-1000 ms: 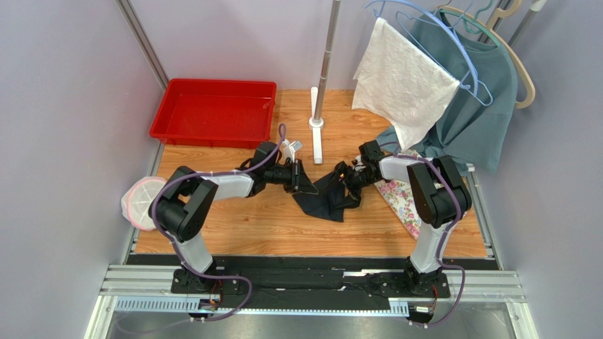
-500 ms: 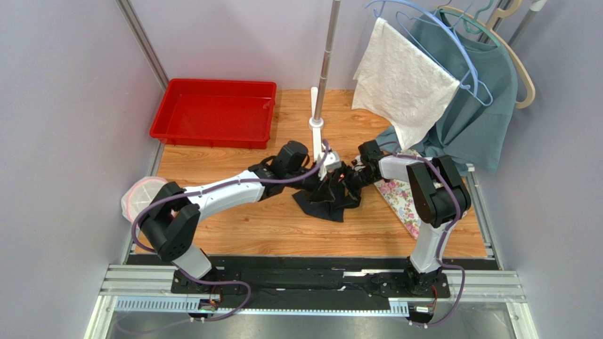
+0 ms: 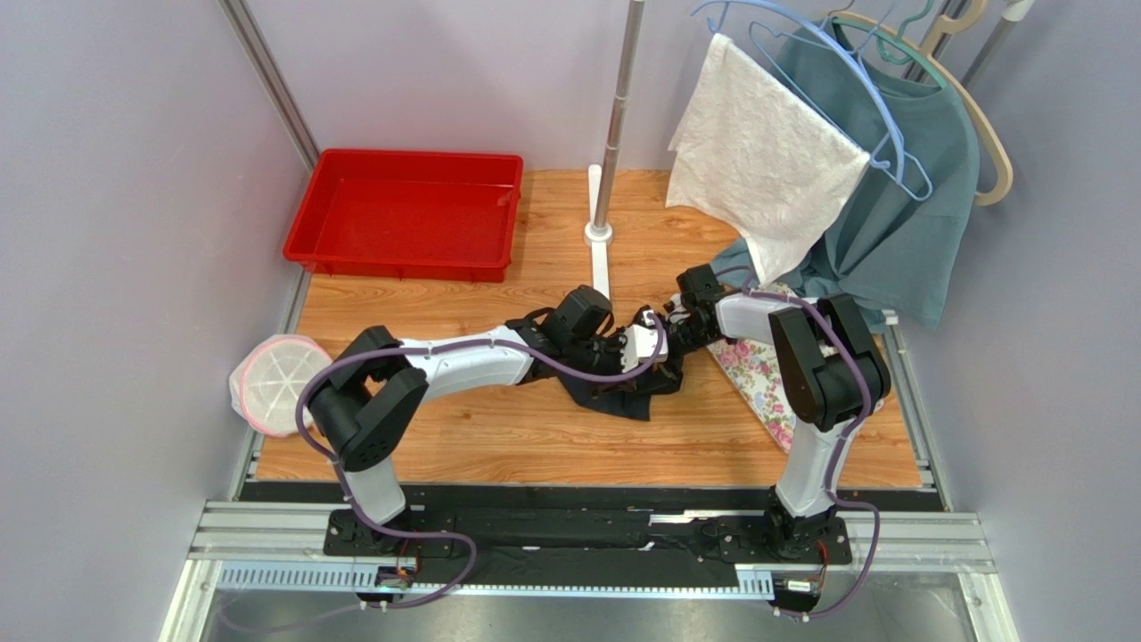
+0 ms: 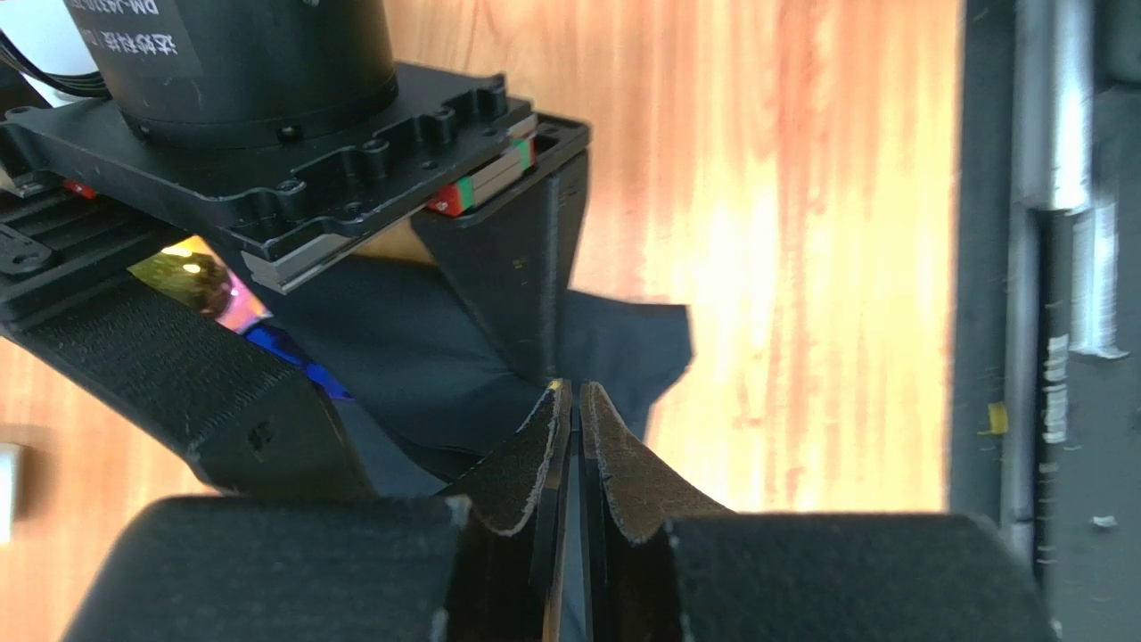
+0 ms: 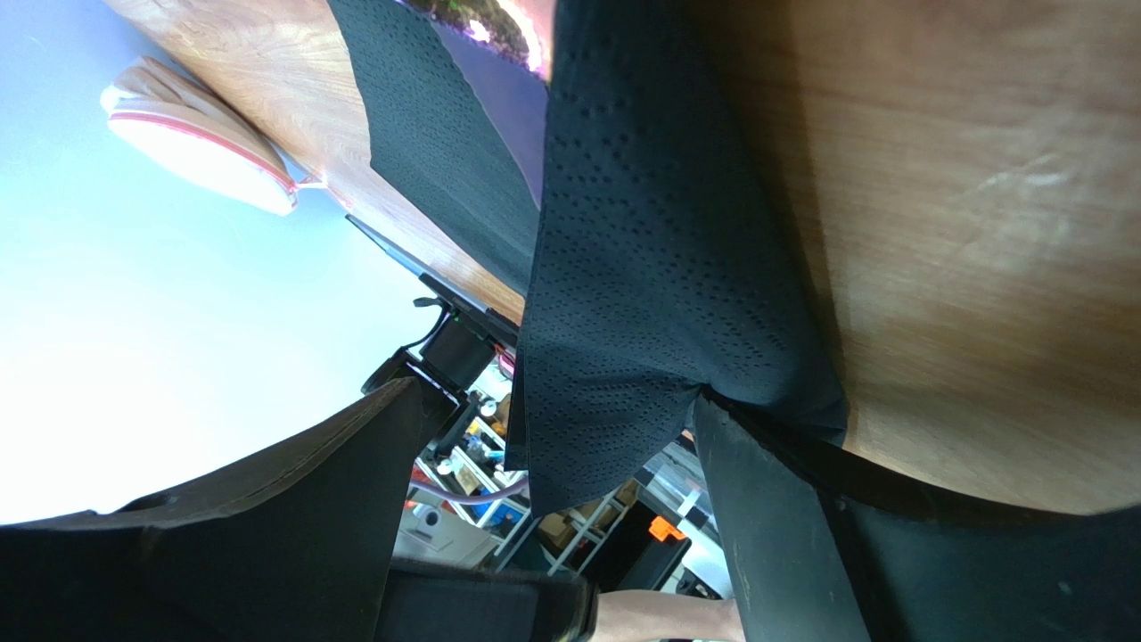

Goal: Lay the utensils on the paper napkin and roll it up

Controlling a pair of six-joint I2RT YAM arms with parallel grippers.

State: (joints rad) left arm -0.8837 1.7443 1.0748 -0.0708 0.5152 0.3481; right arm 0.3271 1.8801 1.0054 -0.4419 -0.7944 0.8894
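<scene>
The black paper napkin (image 3: pixel 619 389) lies crumpled and folded over itself at the table's middle. My left gripper (image 3: pixel 648 351) has reached across it; in the left wrist view its jaws (image 4: pixel 573 399) stand pressed together, empty, above the napkin (image 4: pixel 402 351). My right gripper (image 3: pixel 666 335) stands open over the napkin's right side, its fingers (image 4: pixel 525 274) straddling the sheet. The right wrist view shows the napkin (image 5: pixel 656 241) draped between those wide-apart fingers (image 5: pixel 784 535). A shiny gold end and a blue handle of the utensils (image 4: pixel 204 281) peek out under the right gripper; the rest is hidden.
A red tray (image 3: pixel 402 214) sits at the back left, a pole on a white foot (image 3: pixel 600 234) at the back middle. A white cloth (image 3: pixel 764 154) and a teal garment (image 3: pixel 900 201) hang at the right. A floral mat (image 3: pixel 750 383) lies right of the napkin, a white-pink bowl (image 3: pixel 275 383) at the left edge.
My left arm has swung right from the napkin's left corner to beside the right gripper, leaving the napkin's edge where it was. The right arm has stayed put.
</scene>
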